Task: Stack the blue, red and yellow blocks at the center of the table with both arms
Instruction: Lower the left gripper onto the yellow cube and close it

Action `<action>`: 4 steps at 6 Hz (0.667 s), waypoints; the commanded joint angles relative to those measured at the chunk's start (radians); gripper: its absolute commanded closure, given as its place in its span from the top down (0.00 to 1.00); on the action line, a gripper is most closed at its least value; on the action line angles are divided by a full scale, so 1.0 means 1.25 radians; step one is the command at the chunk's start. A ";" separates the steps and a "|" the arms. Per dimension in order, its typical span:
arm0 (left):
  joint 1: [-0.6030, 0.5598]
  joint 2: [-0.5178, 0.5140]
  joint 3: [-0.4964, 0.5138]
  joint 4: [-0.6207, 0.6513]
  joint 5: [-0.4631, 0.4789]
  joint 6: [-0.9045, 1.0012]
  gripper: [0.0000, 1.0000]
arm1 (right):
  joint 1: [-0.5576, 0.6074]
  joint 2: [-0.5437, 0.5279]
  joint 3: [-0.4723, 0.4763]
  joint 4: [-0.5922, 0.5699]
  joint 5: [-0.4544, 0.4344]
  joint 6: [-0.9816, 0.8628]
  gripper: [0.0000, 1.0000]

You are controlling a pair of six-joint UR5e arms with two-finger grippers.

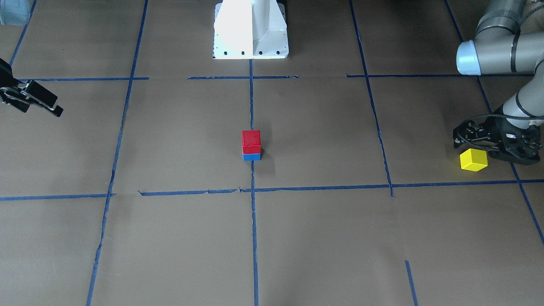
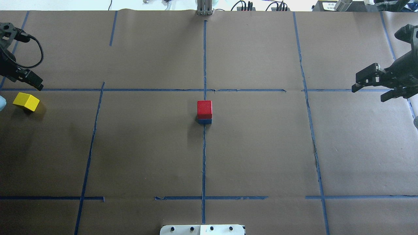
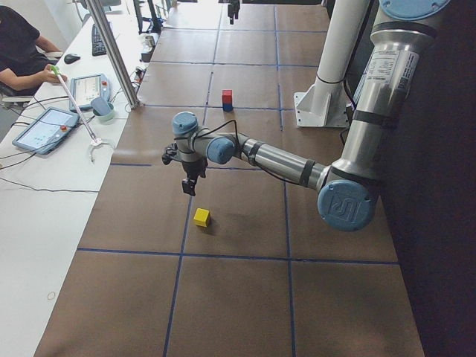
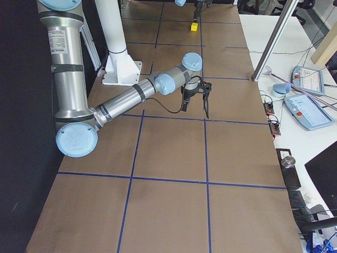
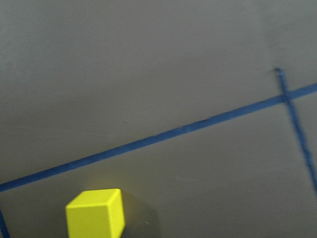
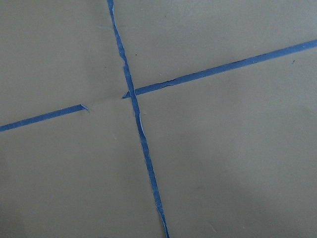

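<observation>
A red block (image 2: 204, 109) sits on a blue block (image 2: 204, 121) at the table's centre, and the pair also shows in the front view (image 1: 251, 142). A yellow block (image 2: 26, 101) lies alone at the far left on the robot's side, and shows in the front view (image 1: 473, 160). My left gripper (image 2: 19, 76) hovers above the table close to the yellow block without touching it, and it looks open and empty. The left wrist view has the yellow block (image 5: 95, 213) at its bottom edge. My right gripper (image 2: 375, 85) is open and empty, raised at the far right.
Brown paper with blue tape lines (image 2: 204, 65) covers the table. The white robot base (image 1: 250, 29) stands at the table's edge. A side bench with tablets (image 3: 44, 126) and an operator (image 3: 18, 44) lies beyond the table's far side.
</observation>
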 commanded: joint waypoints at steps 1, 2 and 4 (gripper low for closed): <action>-0.003 0.016 0.079 -0.089 -0.046 -0.126 1.00 | -0.001 0.006 0.003 0.000 -0.001 0.001 1.00; -0.003 0.025 0.093 -0.141 -0.049 -0.124 1.00 | -0.001 0.008 0.003 0.000 -0.001 0.001 1.00; -0.003 0.048 0.130 -0.214 -0.049 -0.062 1.00 | -0.001 0.014 0.003 0.001 -0.001 -0.001 1.00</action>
